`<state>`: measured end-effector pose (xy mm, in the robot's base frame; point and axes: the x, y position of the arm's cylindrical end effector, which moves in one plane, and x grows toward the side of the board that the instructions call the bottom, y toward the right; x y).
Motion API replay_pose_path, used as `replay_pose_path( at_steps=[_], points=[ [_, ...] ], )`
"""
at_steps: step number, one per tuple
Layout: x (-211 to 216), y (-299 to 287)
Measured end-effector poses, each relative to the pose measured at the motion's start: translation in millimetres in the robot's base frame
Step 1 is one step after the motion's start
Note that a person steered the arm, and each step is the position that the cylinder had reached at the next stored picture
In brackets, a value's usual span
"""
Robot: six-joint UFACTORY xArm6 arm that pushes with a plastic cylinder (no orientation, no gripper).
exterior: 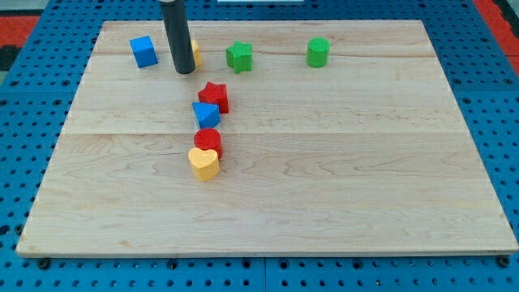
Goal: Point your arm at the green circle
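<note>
The green circle (318, 52) stands near the view's top, right of centre, on the wooden board (340, 162). My tip (184, 71) rests on the board at the top left, far to the left of the green circle. A green star (239, 56) lies between my tip and the green circle. A yellow block (195, 53) is mostly hidden behind the rod, so its shape cannot be made out.
A blue cube (143, 51) lies left of the rod. Below my tip a column runs down: a red star (214, 96), a blue triangle (206, 114), a red round block (208, 142), a yellow heart (204, 163).
</note>
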<state>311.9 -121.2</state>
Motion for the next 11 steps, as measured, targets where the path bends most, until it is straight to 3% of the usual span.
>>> replay_pose_path(
  at_steps=[2,5,11],
  points=[
    [0,-10],
    [32,88],
    [3,199]
  ],
)
